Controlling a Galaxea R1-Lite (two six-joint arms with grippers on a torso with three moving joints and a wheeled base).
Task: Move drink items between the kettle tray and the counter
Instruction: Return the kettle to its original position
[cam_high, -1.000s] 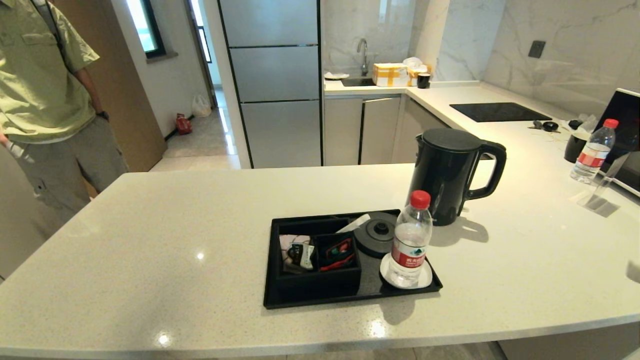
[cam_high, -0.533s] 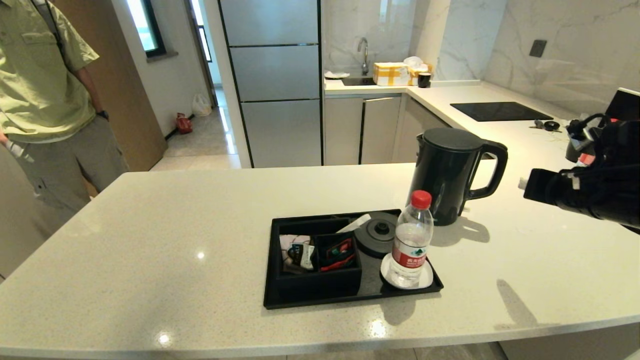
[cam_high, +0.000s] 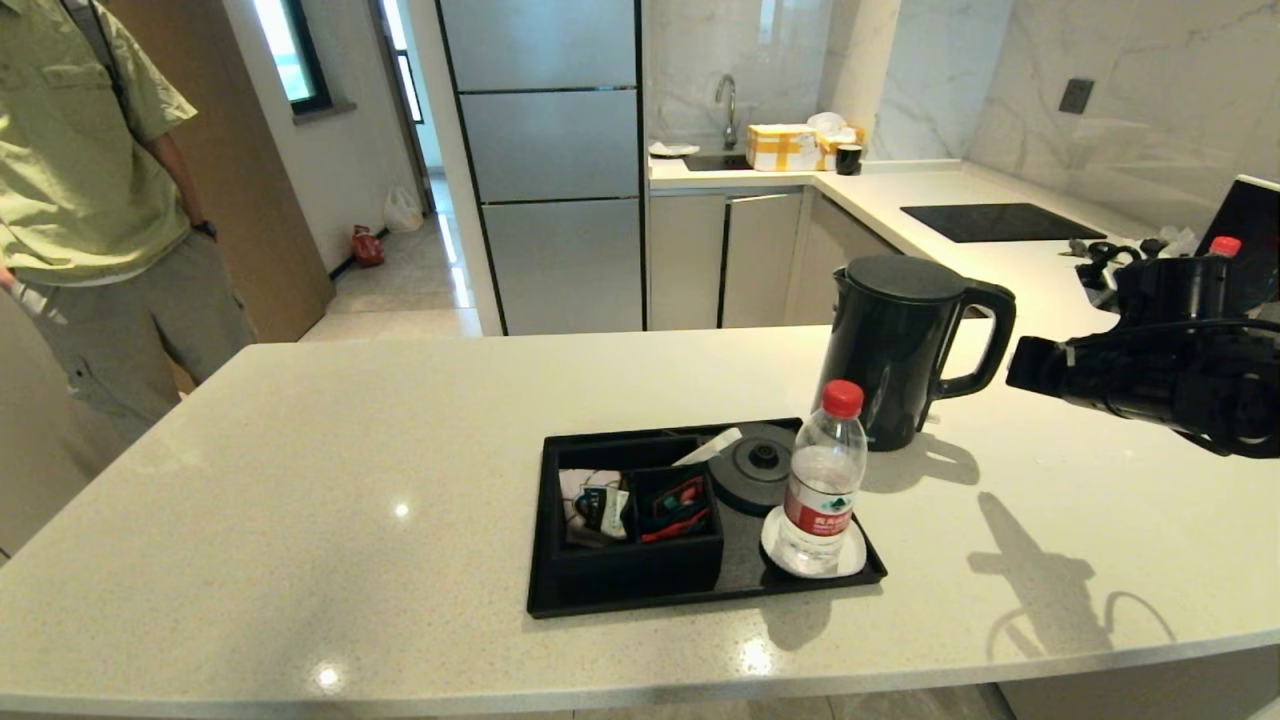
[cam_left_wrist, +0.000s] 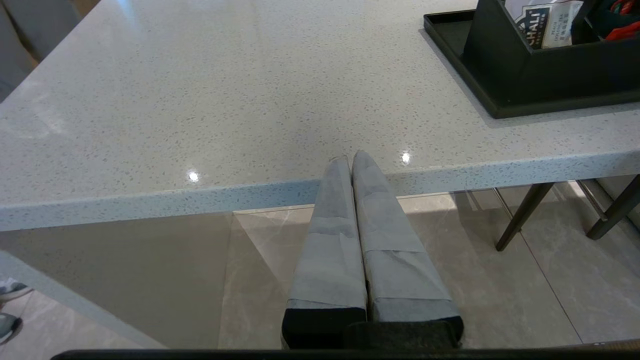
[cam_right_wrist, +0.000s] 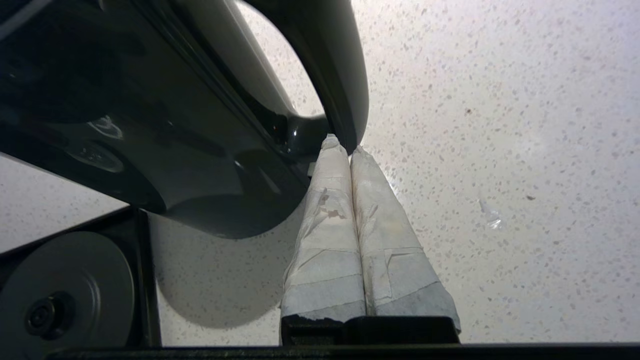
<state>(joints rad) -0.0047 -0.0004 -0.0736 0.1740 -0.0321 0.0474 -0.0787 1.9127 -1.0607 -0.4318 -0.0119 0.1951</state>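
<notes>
A: Head view first — how far along are we?

B: Barely started, I'd judge. The kettle (cam_high: 905, 345) stands on the counter (cam_high: 300, 480), just past the tray (cam_high: 700, 595) at about one o'clock from it, and the round kettle base (cam_high: 752, 468) in the tray is bare. The water bottle (cam_high: 820, 480) sits upright on the white coaster (cam_high: 845, 560) in the tray's near right corner. Nothing is held by either arm.

A: And the grippers?

B: The right gripper (cam_right_wrist: 345, 145) hovers at three o'clock from the kettle, fingers pressed together, tips close by the lower end of the loop handle (cam_right_wrist: 330, 75); whether they touch it I cannot tell. The left gripper (cam_left_wrist: 350, 157) is parked above counter height, just out past the front edge, fingers together too.

A: So what's left?

B: Probably everything: the jaws must part before the handle can be taken, then the kettle goes onto its base — if that is the intended swap.

A: How does the kettle look?

B: Tall, glossy black, lid shut, upright, handle pointing toward the right arm. A pale sachet (cam_left_wrist: 542, 22) shows in the tray's compartment; its colours are hard to tell.
</notes>
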